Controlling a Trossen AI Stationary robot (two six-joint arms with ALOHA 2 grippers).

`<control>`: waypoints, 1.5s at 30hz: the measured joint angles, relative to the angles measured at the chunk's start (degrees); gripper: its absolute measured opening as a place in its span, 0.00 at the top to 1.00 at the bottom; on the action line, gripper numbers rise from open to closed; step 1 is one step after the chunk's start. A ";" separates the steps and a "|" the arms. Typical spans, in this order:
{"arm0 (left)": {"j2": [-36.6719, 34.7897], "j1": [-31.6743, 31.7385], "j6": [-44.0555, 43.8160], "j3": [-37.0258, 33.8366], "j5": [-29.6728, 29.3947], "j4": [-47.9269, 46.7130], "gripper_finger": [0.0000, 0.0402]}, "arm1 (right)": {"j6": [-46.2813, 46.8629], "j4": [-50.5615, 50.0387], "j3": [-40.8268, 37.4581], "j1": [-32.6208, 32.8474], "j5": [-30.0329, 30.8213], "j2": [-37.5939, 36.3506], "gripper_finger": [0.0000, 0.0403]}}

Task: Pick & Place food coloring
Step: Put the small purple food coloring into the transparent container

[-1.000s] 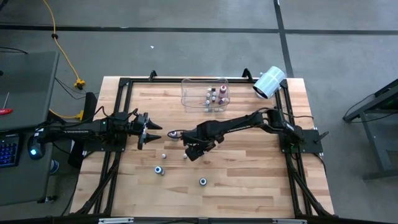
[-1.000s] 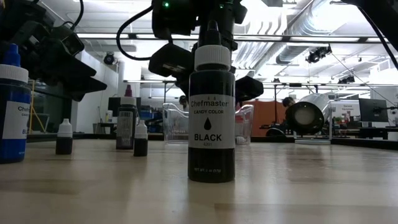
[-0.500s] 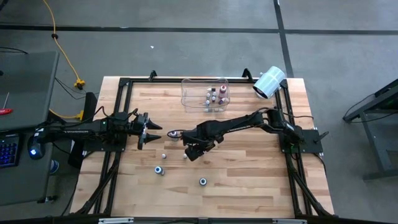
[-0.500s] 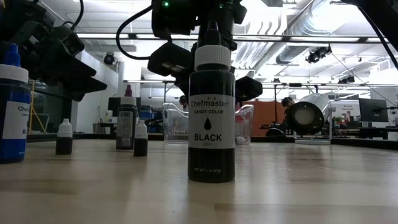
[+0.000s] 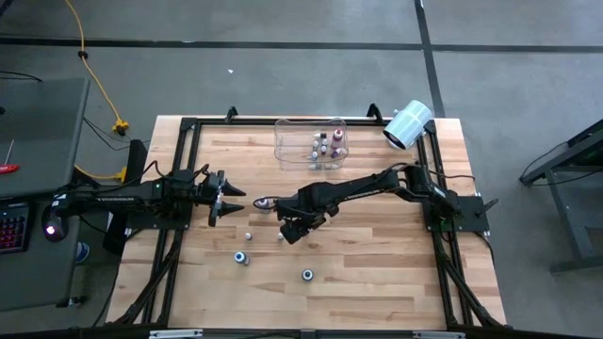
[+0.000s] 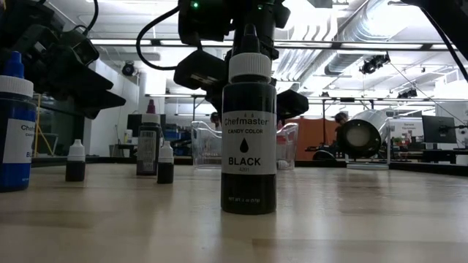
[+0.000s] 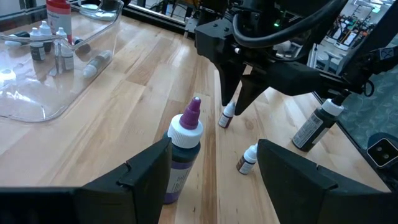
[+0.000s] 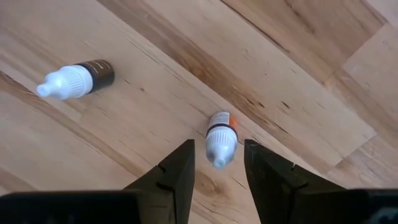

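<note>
Nothing has visibly shifted over the last second — both arms and every bottle sit as they did, so the pick reads as paused at the closing stage.

Wooden table [image 5: 377, 273], two arms on it. Clear plastic bin [image 5: 283, 151] at the far edge, centre, holding a handful of small bottles toward its right end [image 5: 324, 145]; the count is hard to make out from above. White paper roll [image 5: 408, 124] just right of the bin.

Right gripper [image 8: 216, 169] reaches to table centre, fingers pointing down and part-spread, straddling the white cap of a tiny orange-banded bottle [image 8: 219, 138] standing upright on the boards. Not yet clamped; gaps show on both sides of the cap.

Left gripper [image 7: 211, 171] waits at the left, fingers apart, nothing held, a purple-tipped bottle [image 7: 182, 152] just ahead of it.

Loose stock still out: a small dark bottle [image 8: 76, 79] standing near the right gripper, a black bottle [image 6: 248, 135] and a blue one [image 6: 14, 131] upright nearer the front edge.
</note>
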 joint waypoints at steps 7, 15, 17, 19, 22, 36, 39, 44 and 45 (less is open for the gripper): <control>0.01 0.01 0.00 0.00 0.00 0.00 0.42 | 0.00 0.00 0.00 0.00 0.38 0.00 0.68; 0.00 0.02 0.00 0.00 0.00 0.00 0.42 | -0.01 -0.02 0.00 0.00 0.38 0.00 0.68; 0.01 0.01 0.00 0.00 0.00 0.01 0.42 | -0.01 -0.02 0.00 0.00 0.37 0.00 0.68; 0.00 0.02 0.00 0.00 0.00 0.00 0.42 | 0.01 -0.01 0.00 0.00 0.38 -0.02 0.68; 0.00 0.02 0.00 0.00 0.00 0.01 0.42 | -0.02 -0.02 0.00 0.00 0.37 -0.02 0.68; 0.00 0.02 0.00 0.00 0.00 0.02 0.42 | -1.09 0.00 0.00 -0.02 0.35 -0.10 0.88; 0.00 0.01 0.00 0.00 0.00 0.00 0.42 | -1.57 0.00 0.00 -0.02 0.35 -0.13 0.90; 0.01 0.02 0.00 0.00 0.00 0.01 0.42 | -2.22 0.00 0.02 -0.02 0.35 -0.19 0.90; 0.01 0.01 0.00 0.00 0.00 0.02 0.42 | -2.44 0.07 0.02 -0.01 0.35 -0.20 0.90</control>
